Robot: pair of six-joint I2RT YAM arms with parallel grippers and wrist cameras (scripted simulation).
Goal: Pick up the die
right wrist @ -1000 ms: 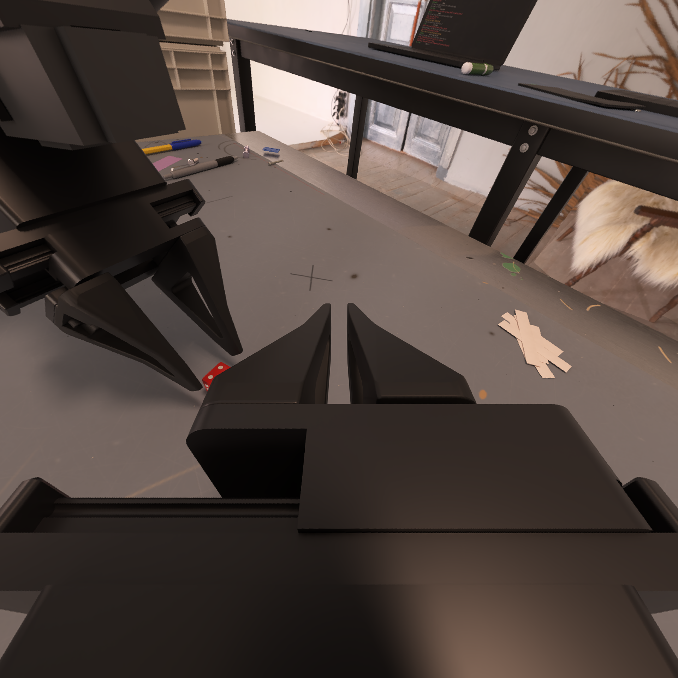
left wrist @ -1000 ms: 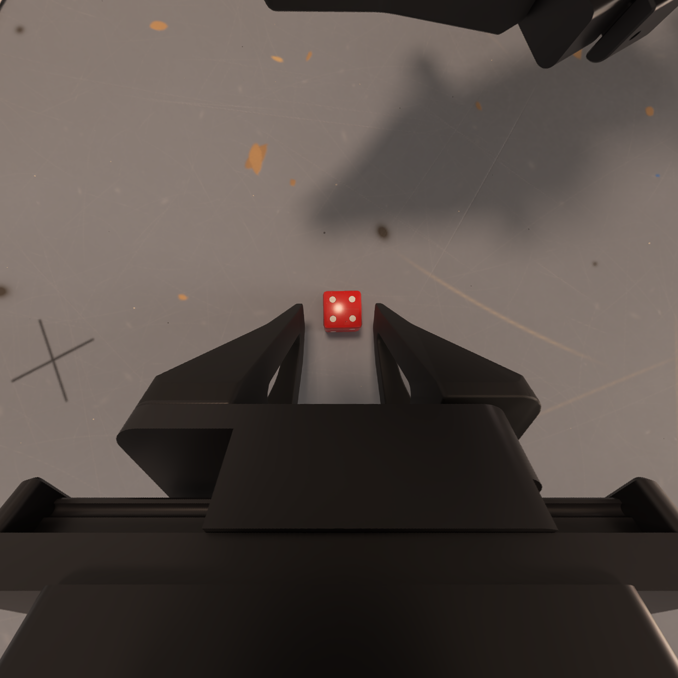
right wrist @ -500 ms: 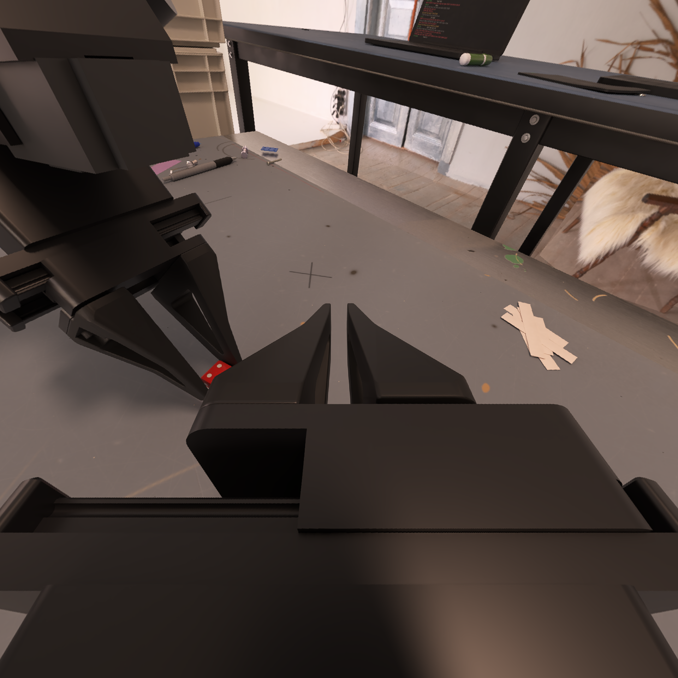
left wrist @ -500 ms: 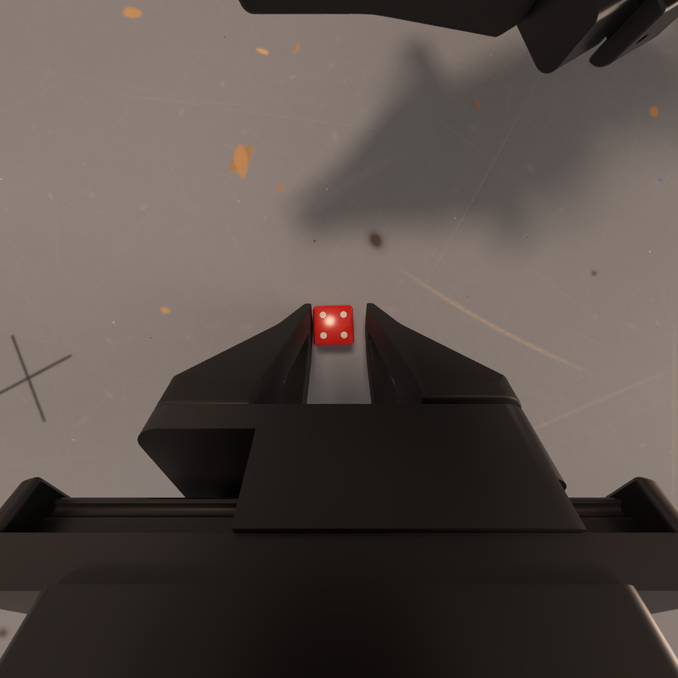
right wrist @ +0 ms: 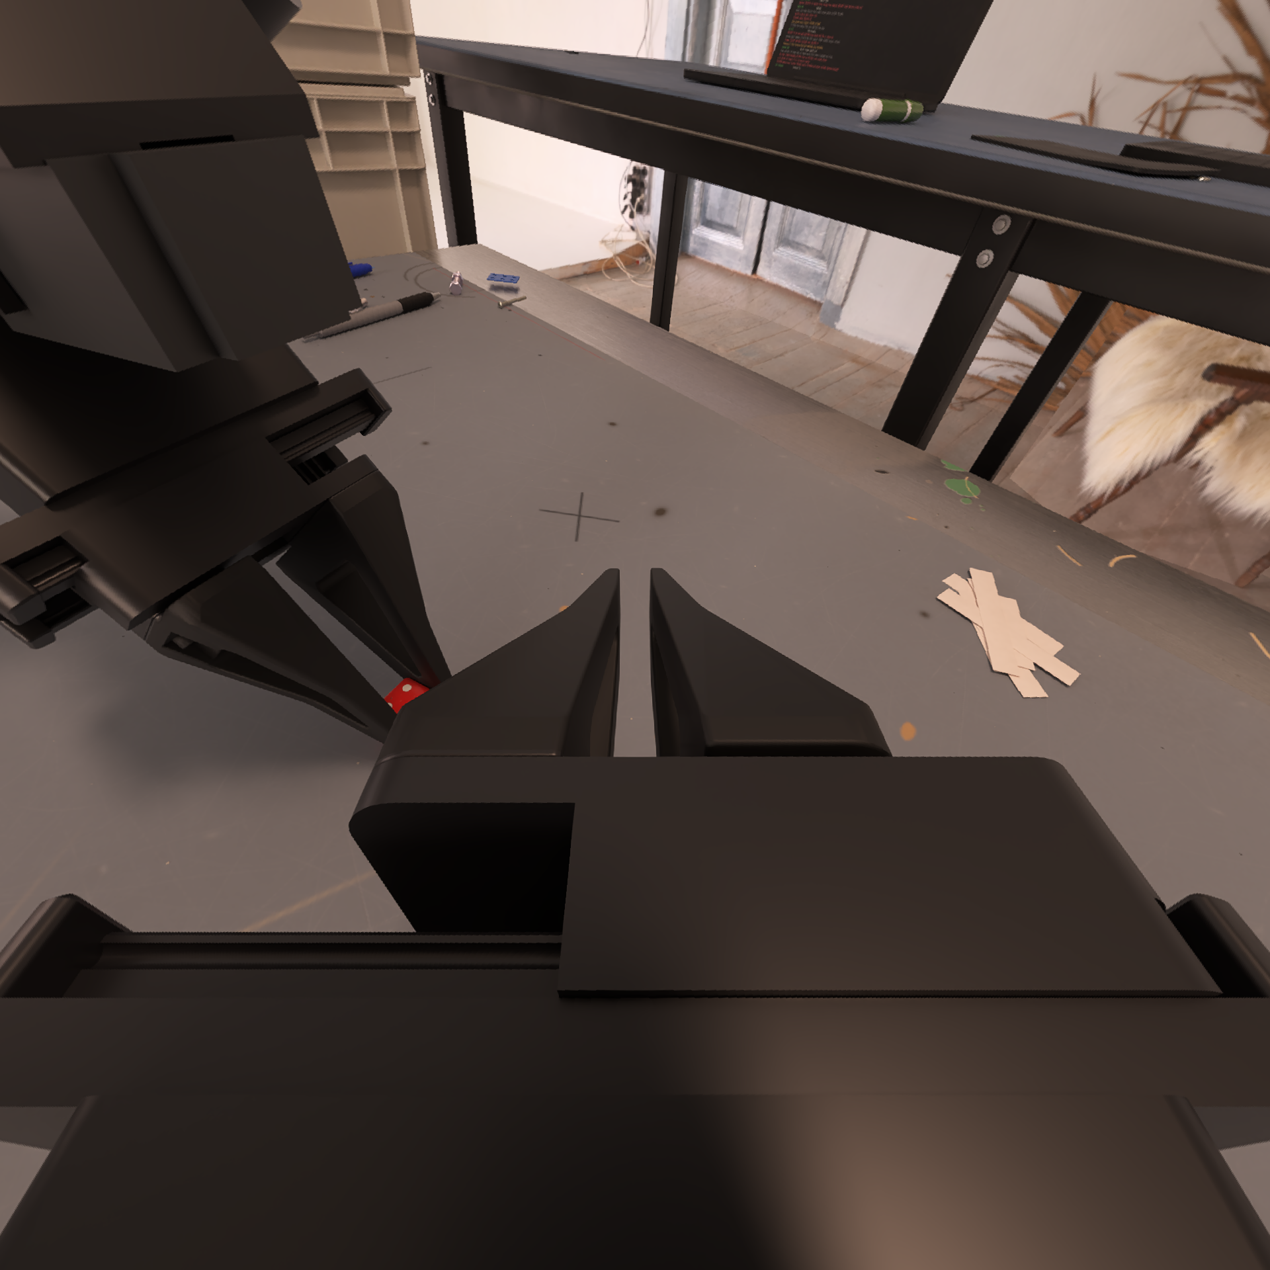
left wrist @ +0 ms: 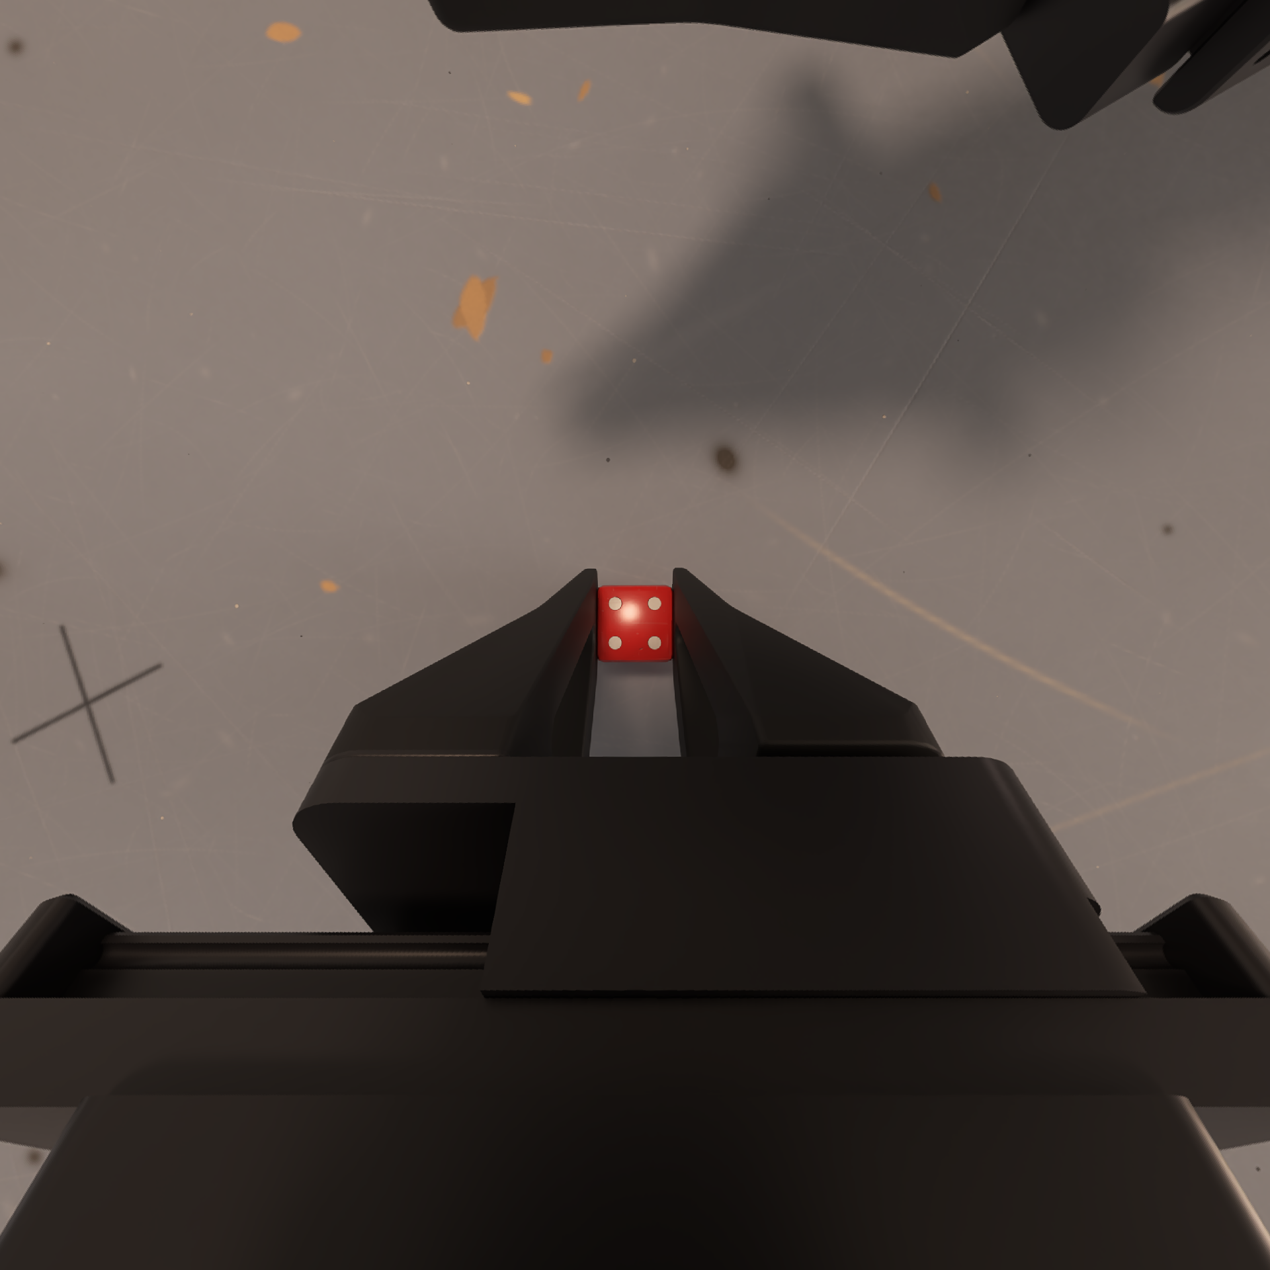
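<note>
A: Right wrist view hides most of the red die (right wrist: 407,693); only 1 corner shows behind the right gripper (right wrist: 634,584), between the left gripper's tips.

B: Left wrist view: left gripper (left wrist: 634,584) clamped on it, both fingers touching its sides, 4-pip face toward the camera. Can't tell if it's off the table (left wrist: 275,426).

A: Right gripper's fingers nearly together, thin gap, nothing between them.

B: Surface is grey, scratched, orange flecks, pencilled cross (left wrist: 86,702).

A: Paper strips (right wrist: 1005,631) right, marker pen (right wrist: 385,313) far end, furry chair (right wrist: 1168,419) beyond.
</note>
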